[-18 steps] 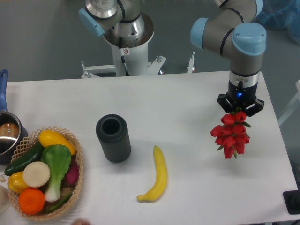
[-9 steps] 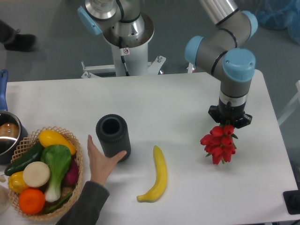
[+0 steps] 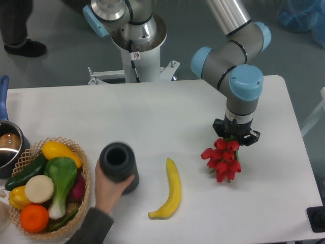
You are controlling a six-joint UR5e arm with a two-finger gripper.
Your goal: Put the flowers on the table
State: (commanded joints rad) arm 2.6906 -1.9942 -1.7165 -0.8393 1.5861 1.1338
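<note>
Hanging from the gripper (image 3: 235, 141), the flowers (image 3: 222, 159) are a bunch of red tulips pointing down and slightly left, above the right half of the white table (image 3: 177, 109). The fingers are closed on the stems at the top of the bunch; whether the blooms touch the tabletop cannot be told from this overhead view. The arm (image 3: 234, 76) reaches in from the top of the view, its grey links and blue caps bending down to the wrist directly over the bunch.

Left of the flowers, well apart, a banana (image 3: 169, 190) lies on the table, curved with its tip toward the front edge. Further left, a person's hand (image 3: 110, 189) grips a dark vase (image 3: 118, 166) from below, and the vase looks tilted with its open mouth facing up. At the left edge sits a wicker basket (image 3: 85, 180) filled with vegetables and fruit, among them a yellow pepper, a green leafy one and an orange. A pot (image 3: 7, 146) with a blue handle stands just behind it.
</note>
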